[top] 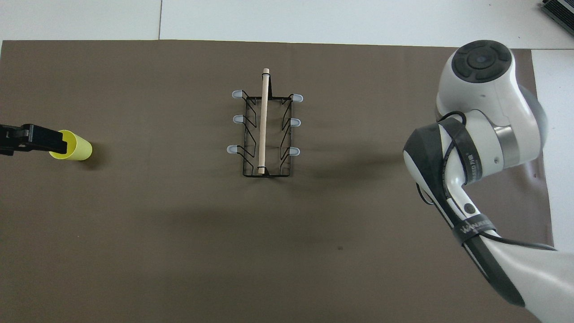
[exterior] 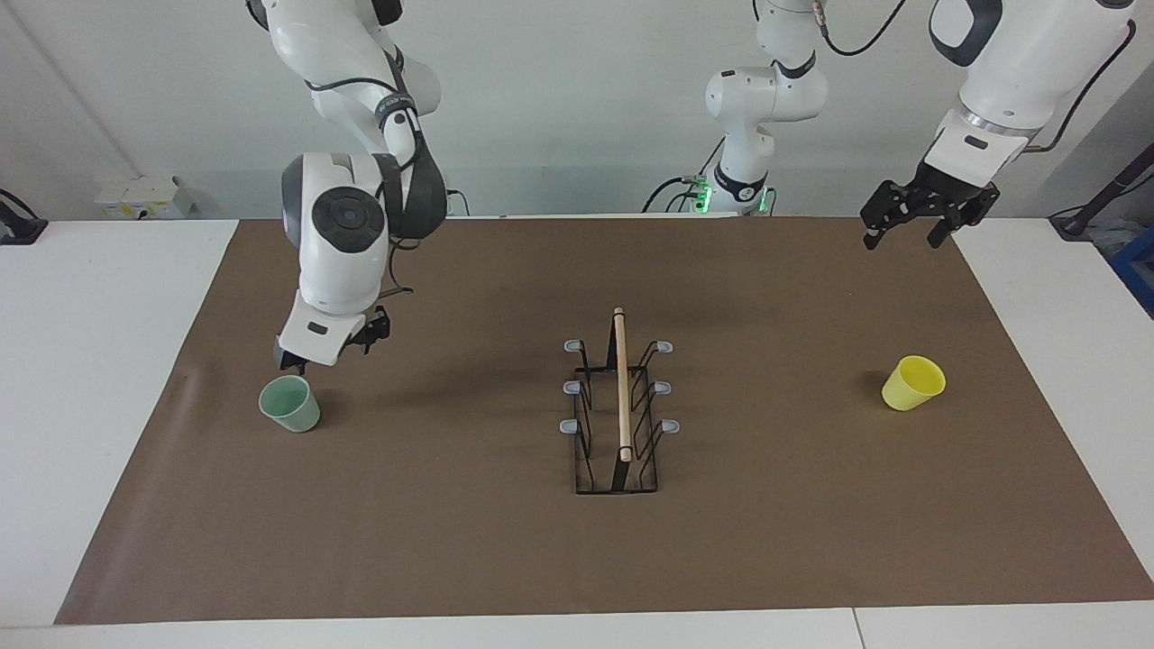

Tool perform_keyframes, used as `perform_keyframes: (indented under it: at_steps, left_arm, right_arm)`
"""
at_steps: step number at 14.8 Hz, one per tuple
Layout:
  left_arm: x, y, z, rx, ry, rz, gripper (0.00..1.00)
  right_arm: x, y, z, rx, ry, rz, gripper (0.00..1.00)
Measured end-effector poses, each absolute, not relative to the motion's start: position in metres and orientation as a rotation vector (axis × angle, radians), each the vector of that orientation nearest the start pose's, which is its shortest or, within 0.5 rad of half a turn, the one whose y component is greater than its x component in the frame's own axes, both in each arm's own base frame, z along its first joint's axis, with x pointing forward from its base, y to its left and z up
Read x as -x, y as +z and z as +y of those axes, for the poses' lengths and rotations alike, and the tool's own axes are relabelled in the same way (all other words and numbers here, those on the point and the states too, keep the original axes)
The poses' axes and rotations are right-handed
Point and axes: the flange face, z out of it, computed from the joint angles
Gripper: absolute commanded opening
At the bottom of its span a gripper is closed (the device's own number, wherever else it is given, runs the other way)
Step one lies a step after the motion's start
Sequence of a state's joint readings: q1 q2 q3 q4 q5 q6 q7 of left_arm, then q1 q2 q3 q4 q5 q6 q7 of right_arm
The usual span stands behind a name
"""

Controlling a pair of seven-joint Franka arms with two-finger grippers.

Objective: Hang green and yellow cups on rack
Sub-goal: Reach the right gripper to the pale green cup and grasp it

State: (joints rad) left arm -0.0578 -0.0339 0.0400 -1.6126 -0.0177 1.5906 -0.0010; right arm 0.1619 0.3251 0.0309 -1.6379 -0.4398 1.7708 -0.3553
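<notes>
Overhead view: right arm [top: 471,179] band lettering unreadable.

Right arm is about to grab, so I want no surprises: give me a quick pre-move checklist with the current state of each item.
1. Green cup stands mouth up on the brown mat, free: ok.
2. Right gripper open, still well higher than the green cup's rim, nothing held: ok.
3. Right gripper lined up on the cup: cannot tell; the arm hides the cup from overhead.
4. Rack upright mid-mat, all six prongs bare: ok.
5. Yellow cup on the mat toward the left arm's end, untouched: ok.
6. Left gripper open, raised, waiting: ok.
</notes>
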Motion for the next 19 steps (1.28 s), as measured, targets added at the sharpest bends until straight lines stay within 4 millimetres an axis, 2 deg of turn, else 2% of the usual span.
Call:
perform_keyframes:
  at_steps: [2,5,7,9,12,15,17,19]
  left_arm:
    - [-0.545,0.624,-0.003,3.161,-0.017,0.002,1.0]
    - [-0.542,0.624,-0.003,3.161,0.008,-0.008,1.0]
    - [-0.54,0.624,0.0,3.162,0.015,-0.031,1.0]
    - [-0.54,0.624,0.011,3.194,0.016,-0.084,1.0]
    - [-0.542,0.62,0.046,3.262,0.021,-0.216,1.0]
    - [-0.563,0.611,0.066,3.286,0.043,-0.291,1.0]
    - [-0.586,0.603,0.083,3.295,0.077,-0.368,1.0]
    - [-0.606,0.592,0.105,3.29,0.092,-0.459,1.0]
  right_arm:
    - [-0.626,0.397,0.081,3.206,0.541,-1.538,1.0]
    - [-0.614,0.361,0.081,2.971,0.779,-2.066,1.0]
    - [-0.602,0.336,0.094,2.783,0.95,-2.365,1.0]
    - [-0.594,0.308,0.105,2.606,1.107,-2.588,1.0]
    - [-0.59,0.277,0.106,2.366,1.259,-2.838,1.0]
    - [-0.582,0.249,0.1,2.194,1.391,-2.965,1.0]
    - [-0.581,0.246,0.098,2.165,1.418,-2.992,1.0]
    - [-0.583,0.246,0.091,2.206,1.423,-2.98,1.0]
